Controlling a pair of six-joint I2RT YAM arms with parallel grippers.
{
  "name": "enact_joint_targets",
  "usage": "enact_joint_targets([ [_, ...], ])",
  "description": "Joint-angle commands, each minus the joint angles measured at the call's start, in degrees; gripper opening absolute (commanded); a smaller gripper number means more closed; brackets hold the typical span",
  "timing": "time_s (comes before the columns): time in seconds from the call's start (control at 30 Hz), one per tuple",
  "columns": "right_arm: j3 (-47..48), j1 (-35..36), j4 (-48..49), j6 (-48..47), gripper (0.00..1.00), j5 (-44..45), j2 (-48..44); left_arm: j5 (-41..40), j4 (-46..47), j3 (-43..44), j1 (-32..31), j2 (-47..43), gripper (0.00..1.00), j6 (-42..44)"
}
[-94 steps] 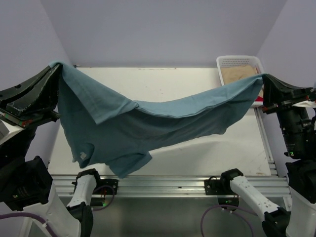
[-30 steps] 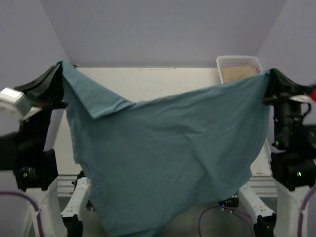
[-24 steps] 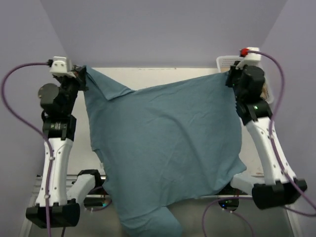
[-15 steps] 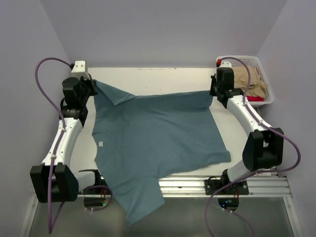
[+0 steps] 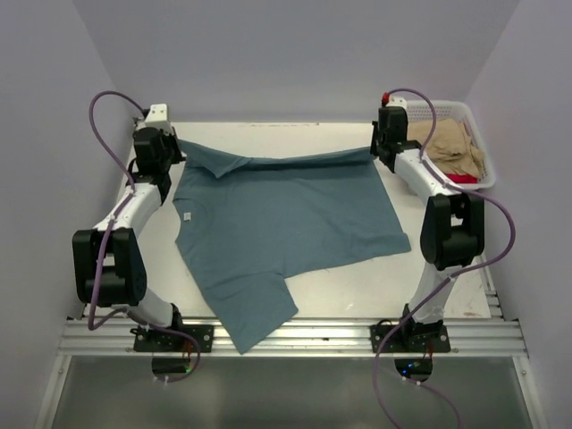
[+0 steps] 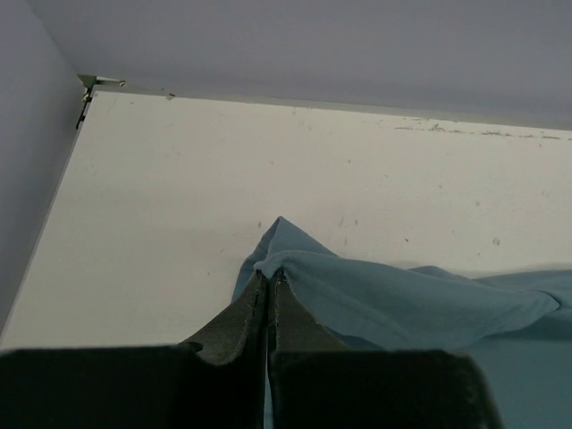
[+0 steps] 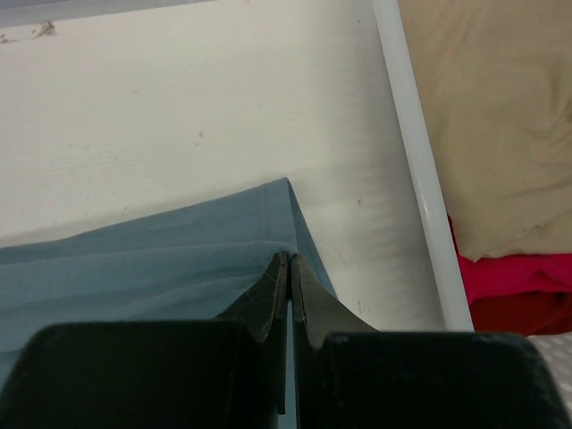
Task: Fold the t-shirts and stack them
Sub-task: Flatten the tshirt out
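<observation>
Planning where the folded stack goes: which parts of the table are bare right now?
Bare table lies near-right, between the teal t-shirt, the right arm and the front rail. A thin strip runs along the back wall. Crowded: far-right corner, where the white basket holds the tan shirt and red shirt.

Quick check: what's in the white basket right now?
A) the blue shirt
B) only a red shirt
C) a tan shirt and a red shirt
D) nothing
C: the basket holds a tan shirt with a red shirt showing at its near edge, while the blue shirt lies spread on the table outside it.
</observation>
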Motion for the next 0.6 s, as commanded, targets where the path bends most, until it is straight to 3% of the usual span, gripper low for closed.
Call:
enact_joint_targets([
  [0.0,4.54,-0.34,2.87,0.52,0.00,3.85,3.18,-1.15,6.66,4.08,0.09,2.80,0.00,-0.26],
  [0.57,25.90,-0.51,-0.91,2.28,0.00,9.74,22.17,-0.10,6.40,19.99,0.09,19.93,0.00,-3.16],
])
